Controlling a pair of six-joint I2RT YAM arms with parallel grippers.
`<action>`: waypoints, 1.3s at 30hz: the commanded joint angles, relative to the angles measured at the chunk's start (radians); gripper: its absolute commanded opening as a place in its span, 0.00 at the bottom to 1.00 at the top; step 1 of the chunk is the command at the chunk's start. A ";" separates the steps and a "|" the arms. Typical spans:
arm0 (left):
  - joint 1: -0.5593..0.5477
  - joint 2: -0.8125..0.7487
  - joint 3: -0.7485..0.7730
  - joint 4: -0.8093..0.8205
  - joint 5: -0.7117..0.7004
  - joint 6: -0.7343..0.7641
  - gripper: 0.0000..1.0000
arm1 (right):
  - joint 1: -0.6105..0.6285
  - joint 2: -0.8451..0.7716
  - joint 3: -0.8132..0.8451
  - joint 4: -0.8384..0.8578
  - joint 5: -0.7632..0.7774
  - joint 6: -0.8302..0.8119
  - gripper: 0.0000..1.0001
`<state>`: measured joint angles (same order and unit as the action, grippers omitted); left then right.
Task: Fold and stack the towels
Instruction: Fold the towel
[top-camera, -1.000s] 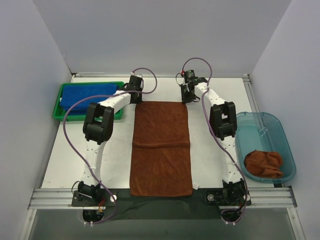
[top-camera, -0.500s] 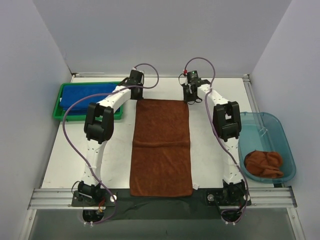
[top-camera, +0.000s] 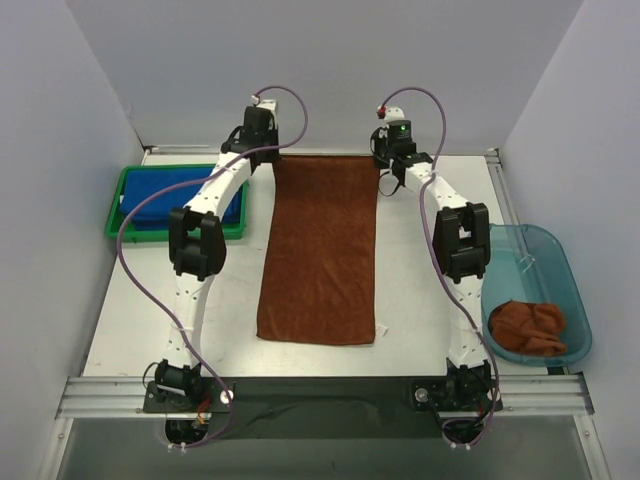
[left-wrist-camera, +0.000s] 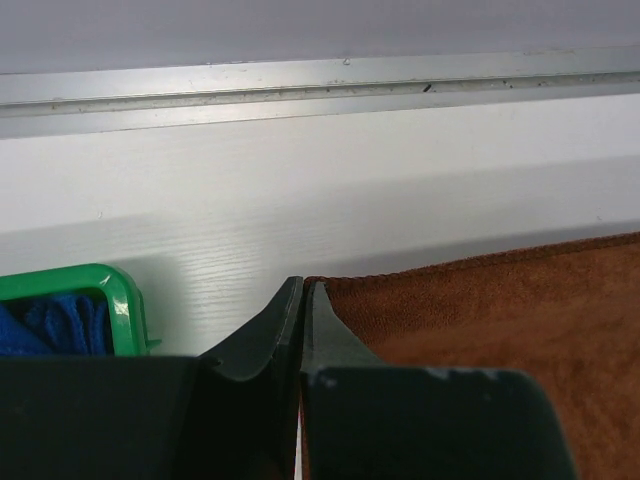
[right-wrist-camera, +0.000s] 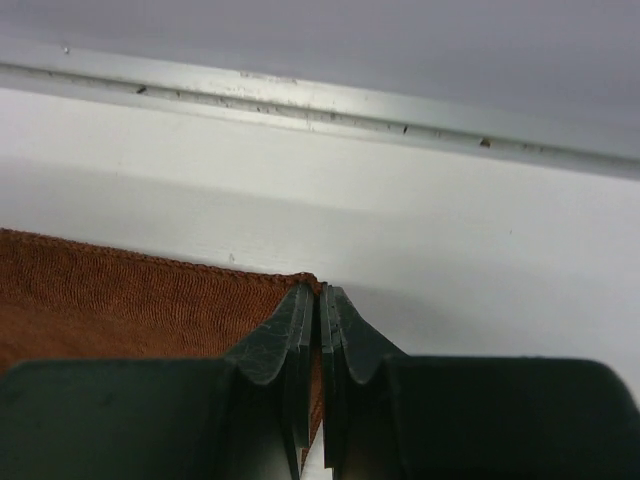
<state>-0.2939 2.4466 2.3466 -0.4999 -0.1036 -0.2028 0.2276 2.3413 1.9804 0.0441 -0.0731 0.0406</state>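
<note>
A rust-brown towel (top-camera: 320, 250) is stretched lengthwise down the middle of the table, its far end held up off it. My left gripper (top-camera: 274, 158) is shut on its far left corner, and the left wrist view shows the pinched jaws (left-wrist-camera: 303, 286) with the towel (left-wrist-camera: 480, 300) running off to the right. My right gripper (top-camera: 381, 160) is shut on the far right corner. In the right wrist view the towel (right-wrist-camera: 120, 290) runs left from its closed jaws (right-wrist-camera: 321, 292). Folded blue towels (top-camera: 165, 195) lie in a green tray (top-camera: 115, 215) at the left.
A translucent teal bin (top-camera: 530, 240) at the right holds a crumpled rust-brown cloth (top-camera: 527, 328). An aluminium rail (left-wrist-camera: 320, 85) runs along the table's far edge, just beyond both grippers. The green tray's corner (left-wrist-camera: 110, 290) sits close to the left of my left gripper.
Both grippers have moved to the far edge, dragging the brown towel with them. Its crosswise crease has flattened out and its near edge has drawn back from the table's front.
</note>
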 joint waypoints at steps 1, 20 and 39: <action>0.045 0.015 0.022 0.049 0.021 0.005 0.00 | -0.030 -0.051 0.038 0.115 0.049 -0.074 0.00; 0.065 -0.520 -0.740 0.314 0.156 0.049 0.00 | 0.041 -0.591 -0.673 0.254 -0.064 -0.007 0.00; 0.039 -1.075 -1.411 0.129 0.278 -0.063 0.00 | 0.259 -1.069 -1.123 -0.150 0.068 0.194 0.00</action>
<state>-0.2504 1.4494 0.9802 -0.3256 0.1650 -0.2478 0.4881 1.3327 0.8909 0.0139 -0.0895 0.1738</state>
